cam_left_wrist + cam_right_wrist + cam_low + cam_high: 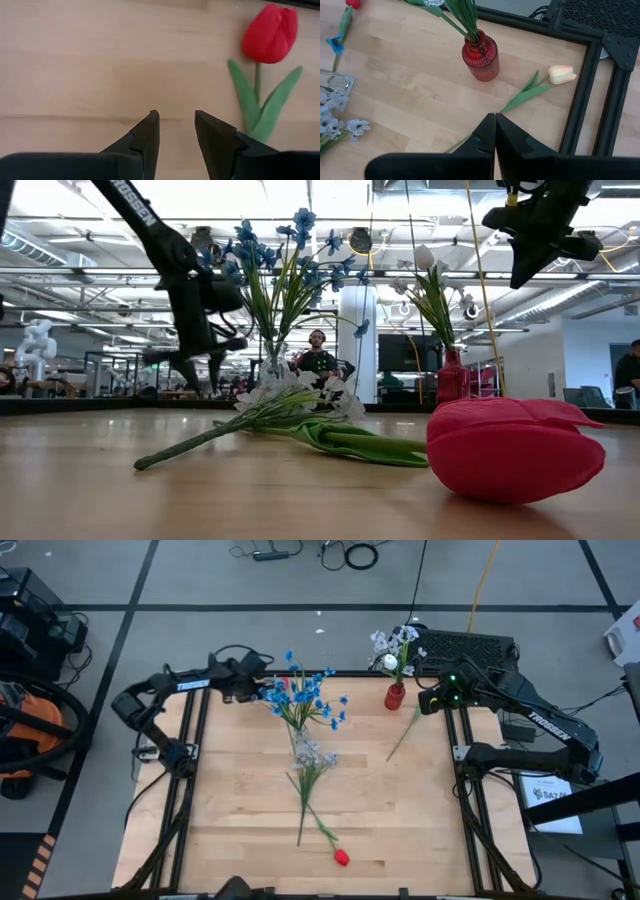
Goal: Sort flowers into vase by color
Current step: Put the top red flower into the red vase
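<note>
red vase | blue flowers | red tulip | cream, perhaps peach-tipped, bud

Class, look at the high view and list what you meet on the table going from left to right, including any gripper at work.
left gripper → blue flowers → red tulip → red vase → cream tulip lying flat → right gripper
</note>
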You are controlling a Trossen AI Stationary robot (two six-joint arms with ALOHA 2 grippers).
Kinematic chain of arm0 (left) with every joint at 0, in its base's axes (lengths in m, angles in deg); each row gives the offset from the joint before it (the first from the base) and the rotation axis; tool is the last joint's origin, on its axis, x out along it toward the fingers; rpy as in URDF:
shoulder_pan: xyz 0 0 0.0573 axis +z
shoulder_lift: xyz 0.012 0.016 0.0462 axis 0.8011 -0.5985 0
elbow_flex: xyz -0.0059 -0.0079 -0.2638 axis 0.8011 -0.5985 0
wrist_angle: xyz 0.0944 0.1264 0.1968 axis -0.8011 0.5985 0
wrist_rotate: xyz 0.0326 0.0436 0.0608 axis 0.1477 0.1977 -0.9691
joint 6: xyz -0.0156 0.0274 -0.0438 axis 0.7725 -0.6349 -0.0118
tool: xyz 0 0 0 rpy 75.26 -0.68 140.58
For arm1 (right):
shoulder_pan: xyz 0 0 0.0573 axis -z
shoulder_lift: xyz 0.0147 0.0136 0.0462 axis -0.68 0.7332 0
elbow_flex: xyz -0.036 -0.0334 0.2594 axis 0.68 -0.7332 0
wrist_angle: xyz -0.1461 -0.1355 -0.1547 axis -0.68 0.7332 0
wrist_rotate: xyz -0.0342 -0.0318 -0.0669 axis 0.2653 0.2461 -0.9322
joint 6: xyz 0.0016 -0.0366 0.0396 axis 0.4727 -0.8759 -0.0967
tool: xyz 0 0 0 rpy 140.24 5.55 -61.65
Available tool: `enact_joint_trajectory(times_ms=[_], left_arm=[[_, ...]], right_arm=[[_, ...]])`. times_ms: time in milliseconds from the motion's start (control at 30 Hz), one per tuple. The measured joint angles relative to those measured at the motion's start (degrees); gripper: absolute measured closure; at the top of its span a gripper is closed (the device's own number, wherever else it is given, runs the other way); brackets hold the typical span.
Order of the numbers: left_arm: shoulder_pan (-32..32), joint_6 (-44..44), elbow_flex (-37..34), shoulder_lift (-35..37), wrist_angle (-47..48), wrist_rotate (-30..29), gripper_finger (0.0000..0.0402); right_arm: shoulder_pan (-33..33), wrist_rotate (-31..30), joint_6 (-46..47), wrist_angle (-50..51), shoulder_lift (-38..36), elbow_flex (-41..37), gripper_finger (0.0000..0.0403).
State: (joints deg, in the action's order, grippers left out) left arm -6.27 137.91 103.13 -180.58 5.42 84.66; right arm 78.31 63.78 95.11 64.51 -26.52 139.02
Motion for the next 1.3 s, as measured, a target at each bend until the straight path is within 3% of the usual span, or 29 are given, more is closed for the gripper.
enact_joint_trajectory(times_ms=[533, 867, 967, 1133, 1300], left_arm=[[-6.6, 0.6, 12.5, -12.8, -1.8, 0.3, 0.0269], [-6.6, 0.0, 13.9, -18.2, 0.6, 0.2, 0.0272], [-6.4, -3.1, 14.0, -18.3, 2.9, 0.1, 0.0296], [-4.6, -7.0, 13.9, -17.6, 6.3, 0.3, 0.0383], [-2.9, -10.1, 13.5, -15.3, 11.7, -0.4, 0.0392]], right_arm=[[0.0, 0.0, -1.3, 0.1, 0.0, 0.0, 0.0403], [0.0, 0.0, -1.7, 0.1, 0.0, 0.0, 0.0403], [0.0, 0.0, -1.8, 0.1, 0.0, 0.0, 0.0403], [0.0, 0.0, -1.9, 0.1, 0.0, 0.0, 0.0403], [0.0, 0.0, -1.9, 0.1, 0.0, 0.0, 0.0403]])
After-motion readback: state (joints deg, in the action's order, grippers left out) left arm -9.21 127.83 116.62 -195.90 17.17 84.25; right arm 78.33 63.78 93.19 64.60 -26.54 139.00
